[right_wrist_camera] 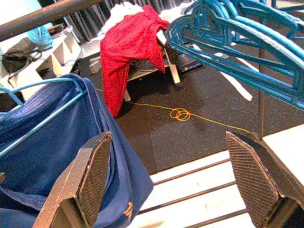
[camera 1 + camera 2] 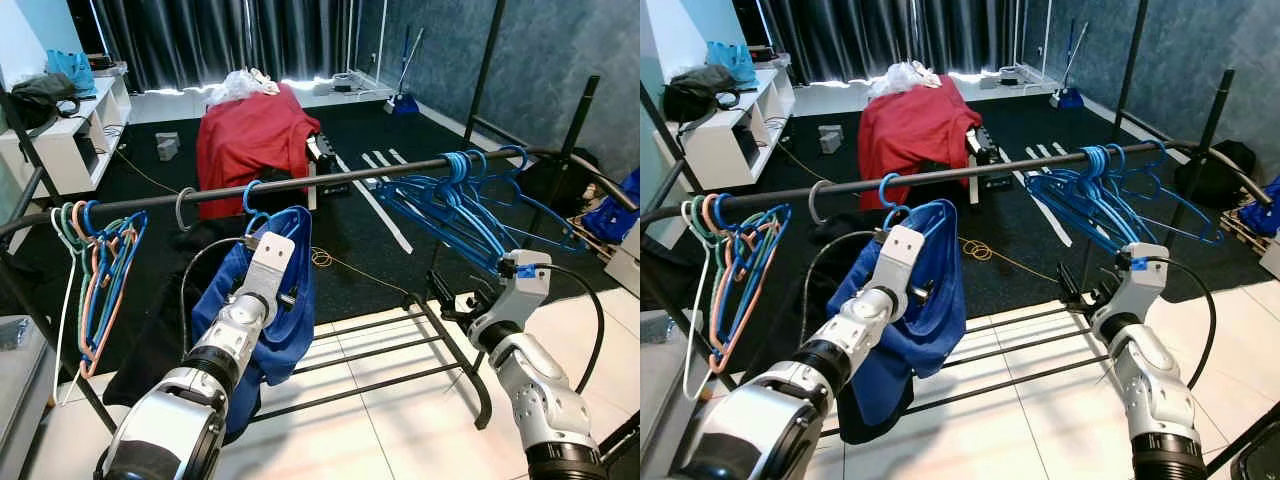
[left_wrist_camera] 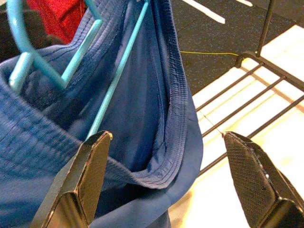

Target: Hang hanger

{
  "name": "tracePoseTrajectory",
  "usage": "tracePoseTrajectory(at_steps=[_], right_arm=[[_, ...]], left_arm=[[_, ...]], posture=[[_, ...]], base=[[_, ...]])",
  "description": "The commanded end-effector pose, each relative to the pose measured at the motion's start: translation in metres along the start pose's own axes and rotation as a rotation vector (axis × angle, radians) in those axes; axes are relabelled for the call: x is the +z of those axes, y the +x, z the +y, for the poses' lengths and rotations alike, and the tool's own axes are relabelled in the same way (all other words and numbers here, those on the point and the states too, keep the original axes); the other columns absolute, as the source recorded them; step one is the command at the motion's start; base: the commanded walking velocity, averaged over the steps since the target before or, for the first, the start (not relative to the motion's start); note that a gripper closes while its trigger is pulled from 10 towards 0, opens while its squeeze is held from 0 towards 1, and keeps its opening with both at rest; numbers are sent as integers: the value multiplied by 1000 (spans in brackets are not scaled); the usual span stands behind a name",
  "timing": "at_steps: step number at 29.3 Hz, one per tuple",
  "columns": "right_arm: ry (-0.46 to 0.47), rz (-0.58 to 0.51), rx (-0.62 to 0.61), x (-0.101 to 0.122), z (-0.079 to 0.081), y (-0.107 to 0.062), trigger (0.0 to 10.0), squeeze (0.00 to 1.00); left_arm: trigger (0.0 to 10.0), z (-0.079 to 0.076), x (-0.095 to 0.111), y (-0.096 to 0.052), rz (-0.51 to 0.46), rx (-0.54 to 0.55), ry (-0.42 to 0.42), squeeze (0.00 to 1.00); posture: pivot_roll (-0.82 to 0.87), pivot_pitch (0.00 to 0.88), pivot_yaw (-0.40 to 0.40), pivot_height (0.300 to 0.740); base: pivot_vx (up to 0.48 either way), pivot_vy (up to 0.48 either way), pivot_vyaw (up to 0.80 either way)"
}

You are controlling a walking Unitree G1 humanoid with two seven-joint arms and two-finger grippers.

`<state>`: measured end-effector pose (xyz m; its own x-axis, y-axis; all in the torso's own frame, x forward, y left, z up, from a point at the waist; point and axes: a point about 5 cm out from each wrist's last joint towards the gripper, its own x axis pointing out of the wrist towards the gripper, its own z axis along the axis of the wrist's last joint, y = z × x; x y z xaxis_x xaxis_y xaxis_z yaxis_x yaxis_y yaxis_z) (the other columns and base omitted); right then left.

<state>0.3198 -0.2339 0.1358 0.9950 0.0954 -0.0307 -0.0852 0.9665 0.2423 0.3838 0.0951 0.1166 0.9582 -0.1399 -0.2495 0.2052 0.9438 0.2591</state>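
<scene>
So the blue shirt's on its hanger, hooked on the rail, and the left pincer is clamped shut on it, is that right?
Not quite. The blue shirt is on its hanger, hooked on the rail, but the left pincer is open, not clamped shut: the left wrist view shows its two fingers spread wide apart, one over the fabric and one out past the shirt's edge.
</scene>
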Motion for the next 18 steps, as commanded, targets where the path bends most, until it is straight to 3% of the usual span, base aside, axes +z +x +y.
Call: tracePoseTrajectory(at_steps=[1,4,5,6,7,10,12,18], right_arm=[[7,24,-1,-5,-2,-2,10000,0],[6,24,0,-5,-2,-2,10000,0],[6,24,1,-4,-1,-1,10000,0],[6,24,1,-4,-1,-1,10000,0],[6,24,2,-4,-1,-1,10000,0],[7,23,2,-4,0,-1,10000,0],[10,21,3,-4,0,-2,10000,0],[12,18,8,-4,4,-2,10000,0]], left_arm=[[10000,3,4,1,-19,33,-12,0],[10000,6,7,1,-44,46,-36,0],[10000,11,13,1,-94,73,-95,0],[10000,11,13,1,-94,73,-95,0],[10000,28,19,0,-149,143,-173,0],[10000,40,17,-1,-140,208,-189,0],[10000,49,17,-2,-136,251,-155,0],[10000,53,21,-1,-150,256,-166,0]], posture=[[-155,0,4,740],[-155,0,4,740],[-158,0,2,740],[-158,0,2,740],[-162,0,3,740],[-161,0,3,740],[-160,0,5,740],[-170,0,16,740]], base=[[0,0,0],[0,0,0],[0,0,0],[0,0,0],[0,0,0],[0,0,0],[0,0,0],[0,0,0]])
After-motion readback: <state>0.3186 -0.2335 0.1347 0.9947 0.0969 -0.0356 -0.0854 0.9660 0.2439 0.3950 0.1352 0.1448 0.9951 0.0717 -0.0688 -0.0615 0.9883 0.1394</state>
